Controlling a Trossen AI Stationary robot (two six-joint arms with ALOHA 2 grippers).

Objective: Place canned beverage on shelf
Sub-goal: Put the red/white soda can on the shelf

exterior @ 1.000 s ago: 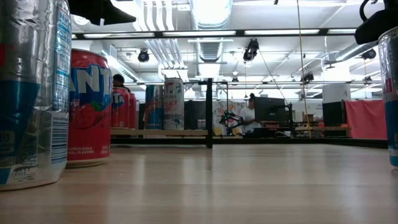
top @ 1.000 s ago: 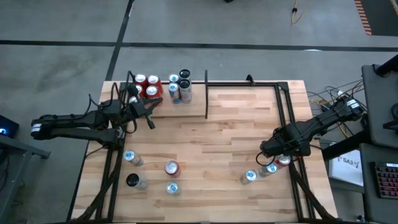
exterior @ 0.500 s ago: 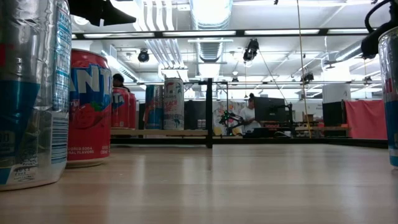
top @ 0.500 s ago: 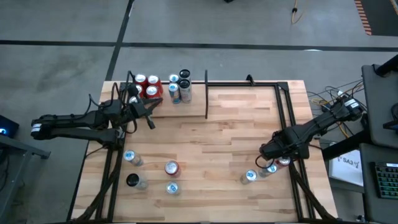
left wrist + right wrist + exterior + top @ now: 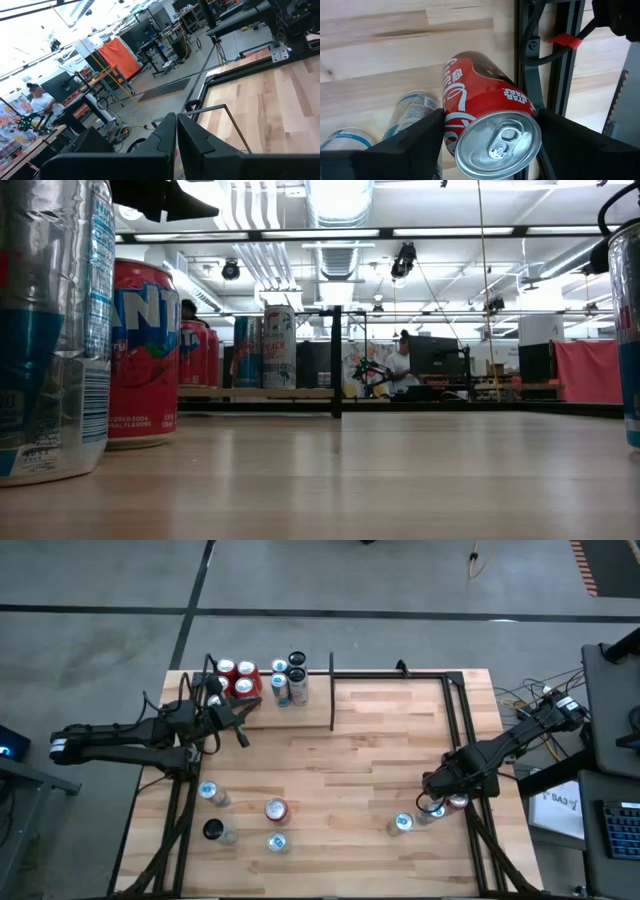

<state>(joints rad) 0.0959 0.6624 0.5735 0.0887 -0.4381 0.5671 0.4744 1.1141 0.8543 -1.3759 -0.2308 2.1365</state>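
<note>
A red cola can [image 5: 480, 100] stands upright near the table's right near corner, beside the black frame rail [image 5: 530, 75]. My right gripper [image 5: 490, 114] points down over it, open, one finger on each side of the can's top rim; in the high view it [image 5: 450, 795] covers most of the can. The shelf [image 5: 316, 692], the narrow bay at the far left, holds several cans [image 5: 245, 672]. My left gripper [image 5: 241, 732] hangs shut and level just near of that bay, holding nothing; its fingers [image 5: 176, 135] show pressed together. My right gripper's fingers [image 5: 420, 145] flank the red can's upper wall from above, pointing down. Whether they touch the can I cannot tell. The can stands with its base on the table.
Two silver-blue cans [image 5: 400, 824] [image 5: 431, 812] stand just left of the red one. Several more cans [image 5: 208, 792] [image 5: 276, 808] [image 5: 215, 830] stand at the near left. A black post [image 5: 332, 690] parts the narrow bay from the wider bay [image 5: 400, 700].
My right gripper has sunk toward the red can and shifted a little toward the table's near edge; in the low view less of its dark shape shows in the upper right corner. The cans have kept still.
</note>
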